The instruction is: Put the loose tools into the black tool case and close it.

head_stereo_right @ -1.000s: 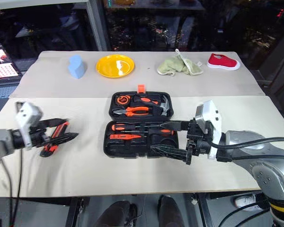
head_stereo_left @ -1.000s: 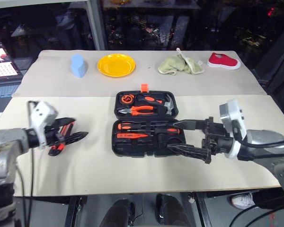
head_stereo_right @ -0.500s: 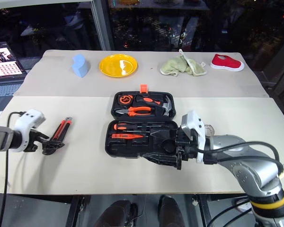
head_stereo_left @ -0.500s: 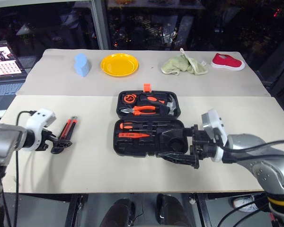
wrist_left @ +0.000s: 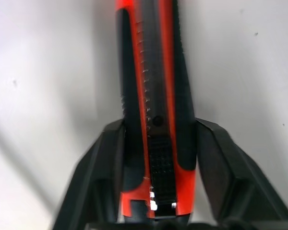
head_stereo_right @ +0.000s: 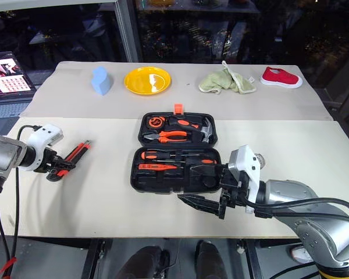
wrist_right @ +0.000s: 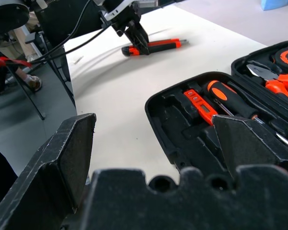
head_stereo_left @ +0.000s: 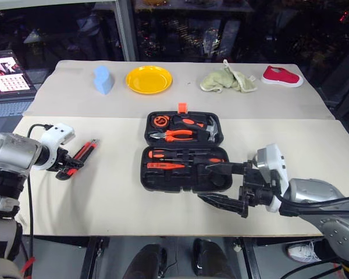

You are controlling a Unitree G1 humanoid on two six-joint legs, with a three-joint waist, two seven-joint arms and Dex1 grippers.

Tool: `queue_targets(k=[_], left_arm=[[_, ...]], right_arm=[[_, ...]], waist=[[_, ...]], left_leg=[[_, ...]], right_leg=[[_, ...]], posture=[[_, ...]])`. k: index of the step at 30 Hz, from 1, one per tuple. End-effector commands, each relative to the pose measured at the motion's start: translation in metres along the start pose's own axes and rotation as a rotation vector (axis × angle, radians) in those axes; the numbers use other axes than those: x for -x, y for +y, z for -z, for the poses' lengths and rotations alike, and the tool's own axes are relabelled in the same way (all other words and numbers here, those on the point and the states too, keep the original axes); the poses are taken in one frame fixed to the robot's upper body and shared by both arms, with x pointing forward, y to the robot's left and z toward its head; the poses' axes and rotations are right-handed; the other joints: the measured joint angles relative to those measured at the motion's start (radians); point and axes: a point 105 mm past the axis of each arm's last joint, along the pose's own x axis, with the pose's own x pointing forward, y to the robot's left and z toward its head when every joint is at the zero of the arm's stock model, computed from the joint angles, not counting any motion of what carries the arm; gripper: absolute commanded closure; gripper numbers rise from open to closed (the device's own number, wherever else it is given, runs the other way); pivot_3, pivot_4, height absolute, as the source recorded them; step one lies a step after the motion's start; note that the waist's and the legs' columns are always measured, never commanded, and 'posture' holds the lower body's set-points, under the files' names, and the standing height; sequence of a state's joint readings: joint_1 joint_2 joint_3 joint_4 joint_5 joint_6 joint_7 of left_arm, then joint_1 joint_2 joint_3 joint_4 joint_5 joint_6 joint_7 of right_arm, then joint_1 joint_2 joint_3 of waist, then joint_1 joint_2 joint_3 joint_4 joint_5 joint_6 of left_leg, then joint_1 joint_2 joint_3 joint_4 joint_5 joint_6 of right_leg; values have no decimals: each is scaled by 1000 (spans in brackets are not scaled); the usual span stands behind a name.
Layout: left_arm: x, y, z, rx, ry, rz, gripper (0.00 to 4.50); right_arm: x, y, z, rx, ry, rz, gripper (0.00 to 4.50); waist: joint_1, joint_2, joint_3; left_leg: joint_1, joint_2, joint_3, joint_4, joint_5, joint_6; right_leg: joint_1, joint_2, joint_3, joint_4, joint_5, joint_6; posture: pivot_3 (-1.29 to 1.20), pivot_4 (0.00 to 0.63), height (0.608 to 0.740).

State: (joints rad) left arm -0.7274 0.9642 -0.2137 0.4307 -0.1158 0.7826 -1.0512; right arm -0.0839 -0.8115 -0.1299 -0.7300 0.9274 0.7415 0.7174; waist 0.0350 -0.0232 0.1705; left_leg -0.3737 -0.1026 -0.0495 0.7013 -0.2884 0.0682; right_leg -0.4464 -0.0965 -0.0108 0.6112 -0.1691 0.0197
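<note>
- well left of the case, on the beige counter: orange-and-black utility knife, lying flat, pointing diagonally toward the case.
- left gripper down at the near end of the knife; in the left wrist view, black fingers flanking the knife butt on both sides, pressed against or just beside it; knife not lifted.
- centre of the counter: black tool case, lying open, lid half farther from the robot, base half nearer, orange latch standing up at the far edge.
- in the lid half: orange tape measure, orange-handled pliers, hammer.
- in the base half: black-and-orange-handled screwdriver, slim orange tester screwdriver, each seated in a recess; right part of the base partly hidden behind the right gripper.
- right gripper hovering over the near right corner of the case, pointing left, fingers spread wide with nothing between them.
- along the far side of the counter, well apart from the case: blue object, yellow plate, crumpled green cloth, red shoe.
- off the counter at the far left: laptop with a lit screen.
</note>
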Motion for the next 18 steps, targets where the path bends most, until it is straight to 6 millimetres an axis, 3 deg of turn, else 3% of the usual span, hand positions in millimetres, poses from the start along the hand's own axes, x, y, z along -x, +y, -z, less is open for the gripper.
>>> queue_targets(k=[1,4,8,13,18], left_arm=[[24,-50,-92,-332,-308,194,2873],[28,-92,-106,-565,-291,344,2873],[28,-146,-103,-813,-231,588,2873],[3,-180,-96,-964,-100,701,2873],[-17,-185,-93,-933,2,683,2873]], right_arm=[[6,5,-7,28,-13,23,0],[7,9,-6,19,-16,45,0],[11,16,-2,3,-12,82,0],[16,20,-1,-5,-17,142,0],[18,21,0,-17,-28,187,0]], waist=[[11,-4,0],[10,-7,0],[-15,-5,-1],[-22,-5,-1],[-23,-5,-1]], left_leg=[[-3,0,-1,2,0,-1],[-19,0,-3,12,4,-5],[-17,-2,2,10,2,-1],[-16,-1,1,10,2,0],[-14,-1,1,12,1,9]], right_leg=[[-2,0,0,0,0,-1],[-13,2,-1,1,3,-1],[-12,1,0,0,4,1],[-11,2,1,0,4,1],[-8,3,2,1,4,1]], posture=[[0,150,740],[0,150,740],[0,150,740],[0,150,740],[0,150,740]])
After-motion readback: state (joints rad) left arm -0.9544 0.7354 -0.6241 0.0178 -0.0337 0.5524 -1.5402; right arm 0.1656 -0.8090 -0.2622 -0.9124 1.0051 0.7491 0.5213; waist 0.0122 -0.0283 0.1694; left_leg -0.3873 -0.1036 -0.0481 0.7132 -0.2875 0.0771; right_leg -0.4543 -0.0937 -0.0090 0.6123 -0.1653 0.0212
